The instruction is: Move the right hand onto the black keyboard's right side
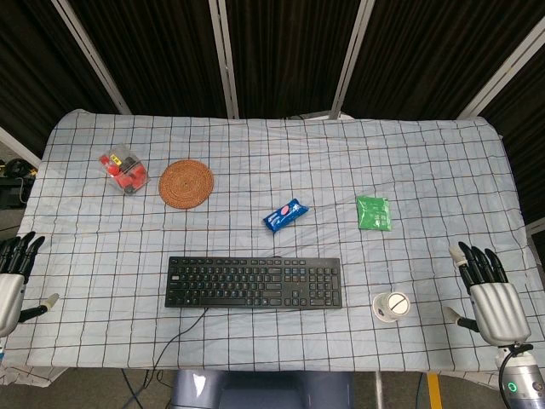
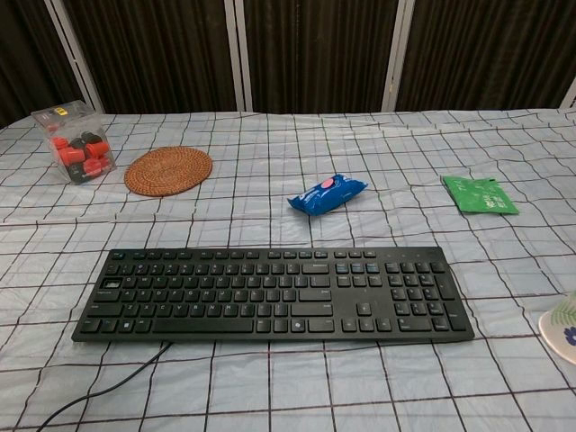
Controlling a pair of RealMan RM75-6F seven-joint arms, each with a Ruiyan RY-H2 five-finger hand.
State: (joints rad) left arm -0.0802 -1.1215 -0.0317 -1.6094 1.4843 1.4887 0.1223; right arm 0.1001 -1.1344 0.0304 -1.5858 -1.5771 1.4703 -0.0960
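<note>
Black keyboard (image 1: 254, 283) lies near the front middle of the checked tablecloth (image 1: 426, 162), its long side parallel to the near table edge and its cable (image 1: 174, 336) trailing off the front toward the left. Its right side — the number pad — has nothing resting on it.

Right hand (image 1: 491, 295) hovers at the table's right edge, well apart from the keyboard, fingers straight and slightly spread, holding nothing. Between it and the keyboard's right end stands a small white cup (image 1: 391, 306) near the front edge; the chest view catches only a sliver of it at the frame's right border. Apart from the cup, the cloth between hand and keyboard is bare.

Left hand (image 1: 14, 277) sits at the left edge, partly cut off by the frame, fingers extended and apart, gripping nothing. Neither hand appears in the chest view.

Behind the keyboard lies a blue snack packet (image 1: 285, 214), near but not touching it, and further right a green packet (image 1: 373, 212) flat on the cloth. Toward the far left sit a round woven coaster (image 1: 186, 183) and, just beside it, a clear plastic box (image 1: 123, 169) — holding red and black pieces; what they are I cannot tell.
</note>
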